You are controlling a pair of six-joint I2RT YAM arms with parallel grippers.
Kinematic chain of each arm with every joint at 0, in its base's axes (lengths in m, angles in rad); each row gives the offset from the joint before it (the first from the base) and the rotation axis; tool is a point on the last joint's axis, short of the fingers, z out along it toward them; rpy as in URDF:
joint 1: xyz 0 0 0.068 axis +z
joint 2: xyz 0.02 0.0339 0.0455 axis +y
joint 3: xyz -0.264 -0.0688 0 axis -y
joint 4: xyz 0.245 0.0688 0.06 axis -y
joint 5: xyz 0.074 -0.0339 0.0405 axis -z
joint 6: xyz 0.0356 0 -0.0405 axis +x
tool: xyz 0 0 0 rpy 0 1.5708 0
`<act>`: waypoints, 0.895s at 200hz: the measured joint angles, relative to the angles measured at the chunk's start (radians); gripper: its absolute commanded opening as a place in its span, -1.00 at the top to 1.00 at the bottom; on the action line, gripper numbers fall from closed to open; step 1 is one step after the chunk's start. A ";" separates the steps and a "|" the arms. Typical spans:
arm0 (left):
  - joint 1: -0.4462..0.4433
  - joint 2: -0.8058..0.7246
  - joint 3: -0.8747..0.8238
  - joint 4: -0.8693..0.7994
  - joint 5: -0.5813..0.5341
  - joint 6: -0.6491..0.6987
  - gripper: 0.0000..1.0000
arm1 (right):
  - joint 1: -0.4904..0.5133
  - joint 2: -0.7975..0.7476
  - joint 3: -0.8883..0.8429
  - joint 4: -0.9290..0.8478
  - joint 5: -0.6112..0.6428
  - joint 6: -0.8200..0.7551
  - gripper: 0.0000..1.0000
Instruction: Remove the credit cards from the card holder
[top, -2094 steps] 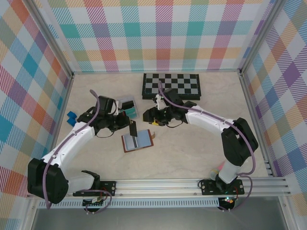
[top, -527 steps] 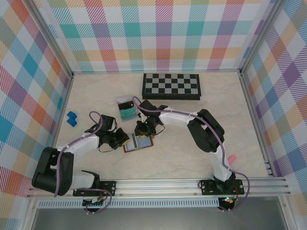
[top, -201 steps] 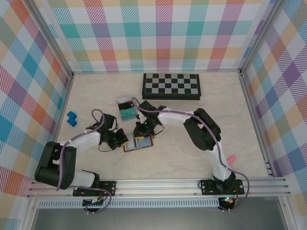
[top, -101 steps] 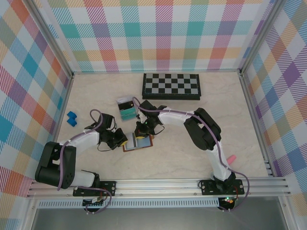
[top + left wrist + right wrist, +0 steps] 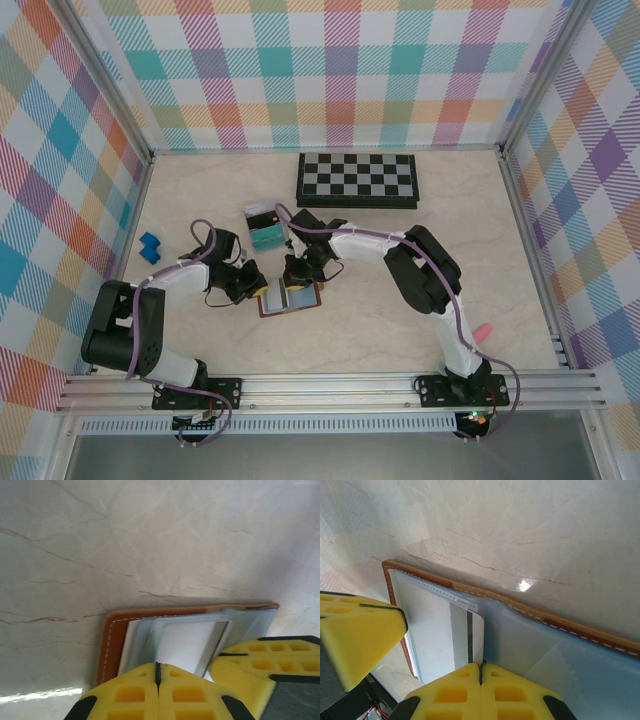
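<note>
brown card holder (image 5: 112, 640) flat under left tool (image 5: 157, 672) and right tool (image 5: 481, 672), both closed tight, grip unclear

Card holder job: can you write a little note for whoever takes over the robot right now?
Left gripper: shut, tips at one edge of the open card holder, holding nothing I can see.
Right gripper: shut, tips at the edge of a pale striped card; I cannot tell if it pinches it.
The holder lies open and flat on the table, with a gripper at each side.
Done: a teal card already lies out, behind the holder.
Left: pull the pale card out of the holder, then check the other pockets.
</note>
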 measured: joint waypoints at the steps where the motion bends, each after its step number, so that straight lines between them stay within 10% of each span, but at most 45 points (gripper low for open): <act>1: 0.000 0.000 0.000 0.000 0.000 0.001 0.94 | 0.000 0.000 0.000 0.000 0.000 0.000 0.98; 87: 0.000 0.023 0.012 -0.014 -0.008 0.040 1.00 | 0.003 -0.025 0.014 -0.037 0.060 -0.012 0.97; 179: 0.000 0.030 0.013 -0.007 0.000 0.040 1.00 | 0.002 -0.022 0.014 -0.041 0.035 -0.014 0.47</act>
